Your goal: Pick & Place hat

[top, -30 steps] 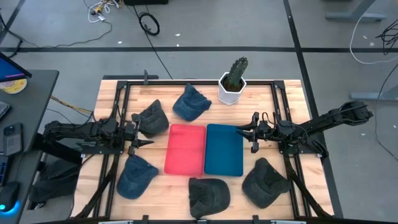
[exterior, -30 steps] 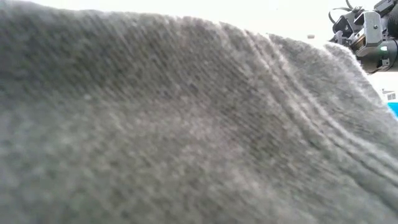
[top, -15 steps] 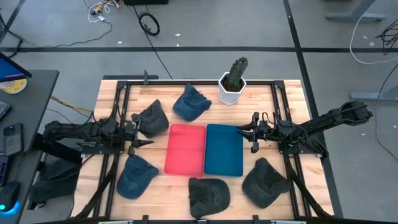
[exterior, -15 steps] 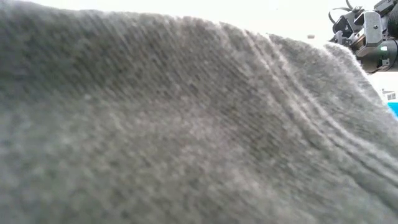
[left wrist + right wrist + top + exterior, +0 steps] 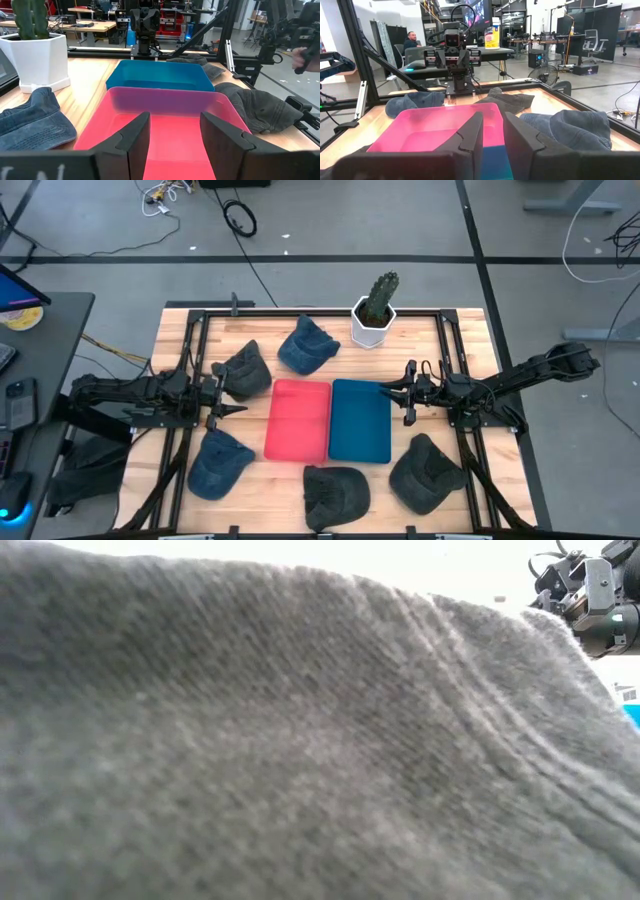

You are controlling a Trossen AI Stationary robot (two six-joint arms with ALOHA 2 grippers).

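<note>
Several hats lie flat on the wooden table around a red tray (image 5: pixel 298 420) and a blue tray (image 5: pixel 360 420). A dark grey hat (image 5: pixel 243 368) and a blue hat (image 5: pixel 307 346) lie on the far side. A blue hat (image 5: pixel 218 462) and two dark grey hats (image 5: pixel 336 492) (image 5: pixel 425 473) lie on the near side. My left gripper (image 5: pixel 222 397) hangs at the red tray's left, open and empty, facing the trays (image 5: pixel 165 125). My right gripper (image 5: pixel 405 393) hangs at the blue tray's right, open by a narrow gap and empty, facing the red tray (image 5: pixel 435 130).
A cactus in a white pot (image 5: pixel 375 310) stands at the far edge behind the blue tray. Black frame rails (image 5: pixel 190 360) run along the table's sides. Grey hat cloth (image 5: pixel 300 740) fills the low view. A person (image 5: pixel 411 37) sits in the room beyond.
</note>
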